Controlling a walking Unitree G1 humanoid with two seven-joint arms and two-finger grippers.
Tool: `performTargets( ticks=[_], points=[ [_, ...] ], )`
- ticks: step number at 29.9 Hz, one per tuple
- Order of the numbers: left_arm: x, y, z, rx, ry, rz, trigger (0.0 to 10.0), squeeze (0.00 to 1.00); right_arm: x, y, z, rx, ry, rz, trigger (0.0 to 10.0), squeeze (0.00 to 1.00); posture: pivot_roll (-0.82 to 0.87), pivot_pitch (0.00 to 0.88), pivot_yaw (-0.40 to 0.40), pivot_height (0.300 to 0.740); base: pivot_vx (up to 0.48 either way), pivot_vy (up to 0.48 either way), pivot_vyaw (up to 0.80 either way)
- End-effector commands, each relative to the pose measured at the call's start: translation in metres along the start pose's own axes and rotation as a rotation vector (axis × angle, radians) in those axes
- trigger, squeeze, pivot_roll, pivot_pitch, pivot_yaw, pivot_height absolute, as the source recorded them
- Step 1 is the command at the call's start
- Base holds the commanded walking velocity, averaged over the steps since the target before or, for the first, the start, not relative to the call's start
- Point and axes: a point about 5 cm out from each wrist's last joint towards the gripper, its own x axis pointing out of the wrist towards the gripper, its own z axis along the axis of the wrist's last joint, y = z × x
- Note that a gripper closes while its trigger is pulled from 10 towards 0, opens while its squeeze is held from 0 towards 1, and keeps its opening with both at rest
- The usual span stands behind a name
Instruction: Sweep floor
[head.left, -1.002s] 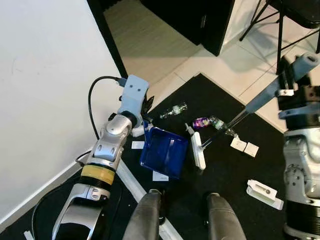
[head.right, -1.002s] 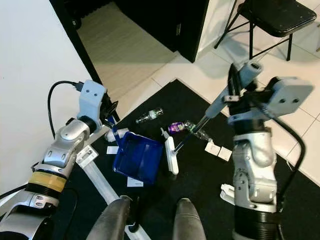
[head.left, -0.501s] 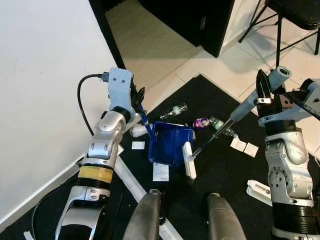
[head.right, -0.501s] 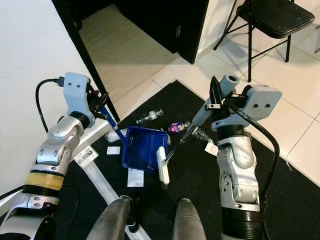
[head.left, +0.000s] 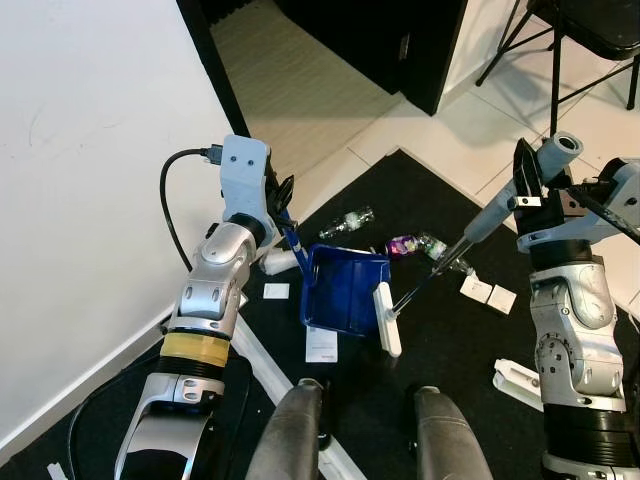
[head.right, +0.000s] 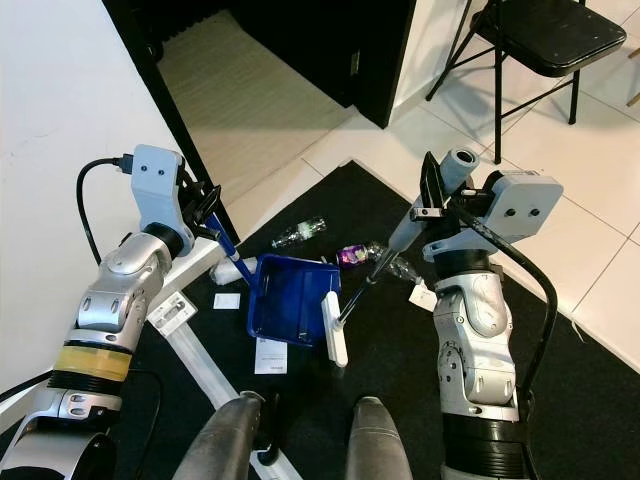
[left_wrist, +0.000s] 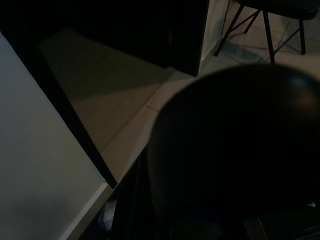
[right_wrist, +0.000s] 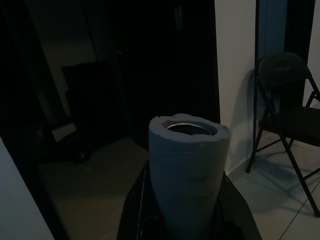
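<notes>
A blue dustpan (head.left: 345, 290) sits tilted on the black mat (head.left: 450, 340) just ahead of my feet. Its blue handle (head.left: 292, 240) rises to my left gripper (head.left: 283, 203), which is shut on it. My right gripper (head.left: 525, 185) is shut on the grey foam grip of a broom (head.left: 497, 208). The grip also stands between the black fingers (right_wrist: 135, 210) in the right wrist view. From that grip a thin shaft slants down to the white broom head (head.left: 387, 320), which lies at the dustpan's right edge. A clear bottle (head.left: 347, 220), a purple wrapper (head.left: 402, 243) and another clear bottle (head.left: 442, 252) lie beyond the pan.
Two white boxes (head.left: 490, 293), a white packet (head.left: 525, 385) and paper slips (head.left: 320, 343) lie on the mat. A white wall (head.left: 90, 180) stands close on the left, with a white bar (head.left: 265, 365) along the floor. A folding chair (head.right: 545, 40) is at the far right, and a dark doorway lies ahead.
Over the second, the broom head shifted slightly left, from beside the dustpan to against its edge. The dustpan turned and shifted right. My right arm swung inward. Little has moved in the last half second.
</notes>
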Motion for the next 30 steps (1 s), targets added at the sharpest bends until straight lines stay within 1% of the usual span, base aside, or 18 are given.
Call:
performTargets(
  ticks=[1, 30],
  points=[
    [-0.002, -0.0043, 0.0047, -0.024, -0.031, -0.015, 10.0, 0.0, -0.0016, 0.001, -0.0011, 0.005, -0.013, -0.001, 10.0, 0.0, -0.08, 0.161, 0.086, 0.74, 0.0, 0.274, 0.0],
    [-0.0007, -0.0047, 0.0043, -0.02, -0.023, -0.02, 10.0, 0.0, -0.0024, 0.0009, -0.006, 0.004, -0.006, -0.002, 10.0, 0.0, -0.08, 0.157, 0.091, 0.74, 0.0, 0.316, 0.0]
  ],
)
